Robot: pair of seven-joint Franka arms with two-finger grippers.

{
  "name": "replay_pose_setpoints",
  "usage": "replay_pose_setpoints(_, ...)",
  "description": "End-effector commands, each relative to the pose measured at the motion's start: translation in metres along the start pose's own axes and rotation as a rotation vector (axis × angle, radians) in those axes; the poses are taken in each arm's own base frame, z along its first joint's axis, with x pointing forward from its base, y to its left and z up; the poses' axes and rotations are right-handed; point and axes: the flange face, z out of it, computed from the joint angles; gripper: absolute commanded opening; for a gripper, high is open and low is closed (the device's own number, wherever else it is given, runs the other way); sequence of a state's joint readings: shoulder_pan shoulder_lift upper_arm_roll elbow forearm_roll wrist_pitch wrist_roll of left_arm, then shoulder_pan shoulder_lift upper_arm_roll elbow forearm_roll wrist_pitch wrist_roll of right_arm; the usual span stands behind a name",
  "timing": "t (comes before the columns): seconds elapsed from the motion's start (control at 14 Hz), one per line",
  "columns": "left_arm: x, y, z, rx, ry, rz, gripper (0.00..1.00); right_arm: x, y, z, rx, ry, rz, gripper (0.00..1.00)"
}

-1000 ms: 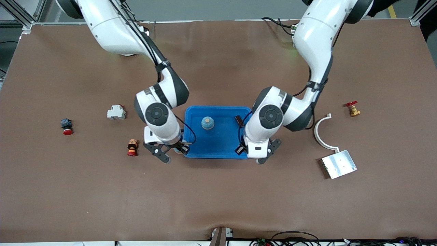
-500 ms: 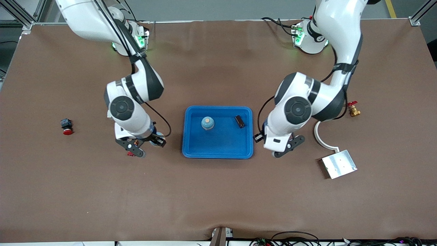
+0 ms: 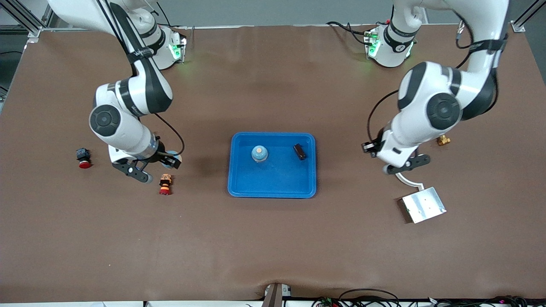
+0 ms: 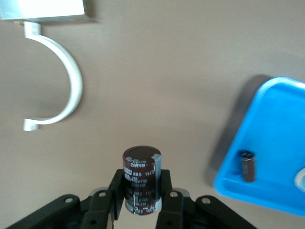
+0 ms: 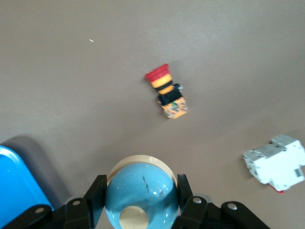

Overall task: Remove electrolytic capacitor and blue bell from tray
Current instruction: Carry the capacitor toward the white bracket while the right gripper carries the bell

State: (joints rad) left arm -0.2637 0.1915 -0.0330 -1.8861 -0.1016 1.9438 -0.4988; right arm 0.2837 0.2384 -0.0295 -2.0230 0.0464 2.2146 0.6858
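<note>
Blue tray (image 3: 271, 194): sits mid-table with 1 blue bell (image 3: 259, 153) and 1 small dark capacitor (image 3: 299, 151) lying inside it, apart from each other.
Electrolytic capacitor (image 4: 141, 179): a larger dark cylinder, out of the tray, clamped upright between the fingers of the left gripper (image 4: 141, 188).
Held bell (image 5: 142, 198): a 2nd blue bell, also clear of the tray, pinched in the right gripper (image 5: 142, 191).
Risk, capacitor: if let go from this height it would likely topple and roll, perhaps toward the white curved bracket (image 4: 62, 81) or back against the tray rim.
Risk, bell: its rounded dome gives the fingers little to bite, so it may slip; a drop here could land it near the red-capped push button (image 5: 167, 93) or the white breaker (image 5: 276, 162).
Risk, task: 2 similar parts are in the tray, so the job may not be finished.
Left arm pose: elbow bent, wrist pointing down over bare table between tray and bracket, toward its own end.
Right arm pose: folded likewise, wrist down over bare table beside the push button, toward its own end.
</note>
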Motion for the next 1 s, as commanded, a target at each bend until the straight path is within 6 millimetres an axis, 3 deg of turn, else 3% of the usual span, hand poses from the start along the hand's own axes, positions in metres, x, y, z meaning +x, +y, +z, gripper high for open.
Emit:
replay_pose_setpoints(0.0,-0.012,-0.047,0.001,0.013,0.022,0.070,0.00,-0.012,0.031,-0.011,0.022,-0.005,-0.036,0.00)
replay_pose_setpoints(0.36,0.005,-0.133,0.027,0.023,0.075,0.179,0.00,-0.003,0.102,-0.021,0.028,-0.008,-0.135,0.00)
replay_pose_setpoints(0.5,0.014,-0.156,0.047,0.025,0.109,0.186,0.00,0.001,0.129,-0.019,0.028,-0.015,-0.167,0.00)
replay_pose_setpoints(0.64,0.028,-0.169,0.075,0.022,0.123,0.196,0.00,0.001,0.151,-0.016,0.027,-0.020,-0.198,0.00)
replay_pose_setpoints(0.93,0.052,-0.172,0.128,0.054,0.128,0.223,0.00,-0.001,0.185,-0.016,0.034,-0.012,-0.244,0.00)
